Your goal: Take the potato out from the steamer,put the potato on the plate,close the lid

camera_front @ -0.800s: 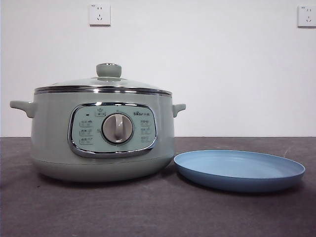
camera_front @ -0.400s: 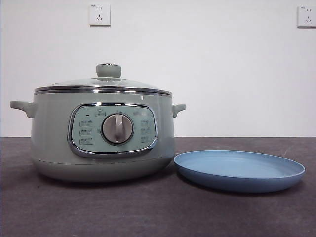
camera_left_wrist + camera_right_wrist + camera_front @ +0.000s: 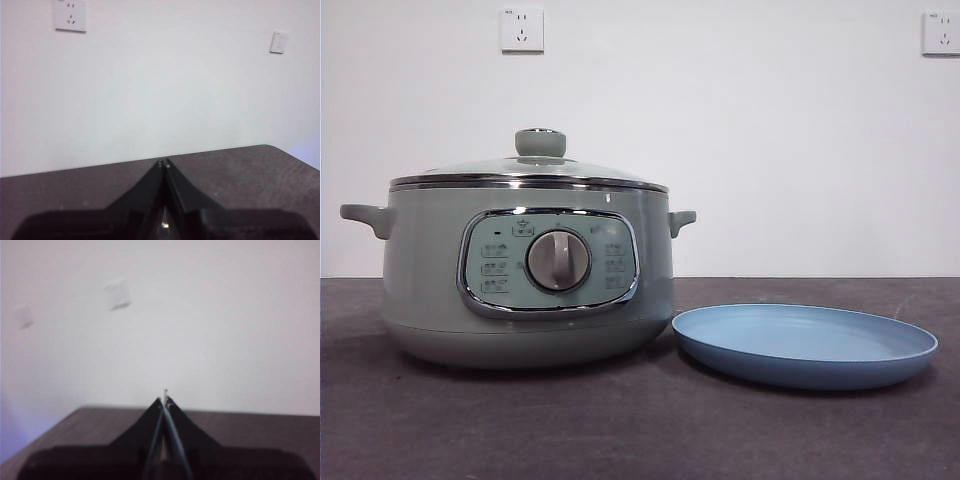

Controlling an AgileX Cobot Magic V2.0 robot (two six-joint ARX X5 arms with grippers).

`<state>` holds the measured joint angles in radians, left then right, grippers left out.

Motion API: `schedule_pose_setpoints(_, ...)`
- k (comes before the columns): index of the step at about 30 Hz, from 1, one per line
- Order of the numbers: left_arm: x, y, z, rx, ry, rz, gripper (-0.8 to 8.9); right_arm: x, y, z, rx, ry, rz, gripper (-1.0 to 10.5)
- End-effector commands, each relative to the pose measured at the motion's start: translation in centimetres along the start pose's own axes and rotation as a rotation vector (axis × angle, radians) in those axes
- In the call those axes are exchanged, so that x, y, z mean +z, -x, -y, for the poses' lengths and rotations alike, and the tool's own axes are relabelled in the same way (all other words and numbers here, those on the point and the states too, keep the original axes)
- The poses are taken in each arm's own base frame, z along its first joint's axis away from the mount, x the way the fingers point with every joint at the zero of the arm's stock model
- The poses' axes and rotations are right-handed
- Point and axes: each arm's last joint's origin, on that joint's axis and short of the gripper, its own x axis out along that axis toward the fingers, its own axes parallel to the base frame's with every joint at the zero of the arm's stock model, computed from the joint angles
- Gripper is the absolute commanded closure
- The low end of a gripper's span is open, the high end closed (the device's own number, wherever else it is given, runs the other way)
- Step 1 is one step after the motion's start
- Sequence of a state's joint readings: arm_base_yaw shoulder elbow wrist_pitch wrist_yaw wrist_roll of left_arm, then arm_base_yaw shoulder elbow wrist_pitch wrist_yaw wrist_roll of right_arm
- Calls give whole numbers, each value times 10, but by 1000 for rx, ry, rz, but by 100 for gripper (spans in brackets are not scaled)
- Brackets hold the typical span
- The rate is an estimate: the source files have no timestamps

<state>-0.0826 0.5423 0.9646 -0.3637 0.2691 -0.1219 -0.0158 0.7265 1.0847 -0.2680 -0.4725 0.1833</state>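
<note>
The steamer (image 3: 528,275) is sitting on the dark table (image 3: 640,430), its control panel and silver dial (image 3: 558,261) facing the front camera. The lid (image 3: 530,170) is resting closed on the steamer's rim, its pale green knob standing upright at the centre. The potato is not showing in any view; whether it is lying inside the steamer cannot be told through the lid from here. Just beside the steamer, on its right in the front view, the plate (image 3: 805,345) is lying flat on the table, its near rim almost touching the steamer's base, with nothing lying on it.

Neither arm is appearing in the front view. The left gripper (image 3: 164,162) is hanging above bare table well away from the steamer, its jaws pressed together with nothing between them. The right gripper (image 3: 165,399) is doing likewise, jaws meeting at the tips, facing the white wall.
</note>
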Motion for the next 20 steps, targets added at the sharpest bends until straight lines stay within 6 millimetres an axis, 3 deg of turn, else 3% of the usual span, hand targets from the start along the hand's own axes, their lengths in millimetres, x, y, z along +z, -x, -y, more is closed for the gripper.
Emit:
schedule_pose_setpoints(1,16,-14,-1,-19,-14,-46,820,14,-15,0,85,54,-76,958)
schedule_pose_setpoints(6,32,-49,-4,-144,12,-226,820,28,-51,1,265,6,-255,957)
schedule_pose_setpoints(11,28,-87,-10,-272,93,-400,817,28,-81,2,349,-10,-398,926)
schedule_pose_setpoints(13,23,-99,-12,-298,117,-446,792,26,-91,3,362,-19,-417,800)
schedule_pose_setpoints(15,17,-110,-13,-299,127,-477,593,23,-97,4,362,-25,-432,570)
schedule_pose_setpoints(17,11,-119,-14,-299,138,-505,301,19,-102,6,357,-33,-447,327)
schedule_pose_setpoints(18,8,-123,-14,-297,144,-518,279,19,-103,7,350,-33,-450,279)
schedule_pose_setpoints(20,3,-130,-13,-287,146,-543,280,18,-104,7,326,-25,-453,285)
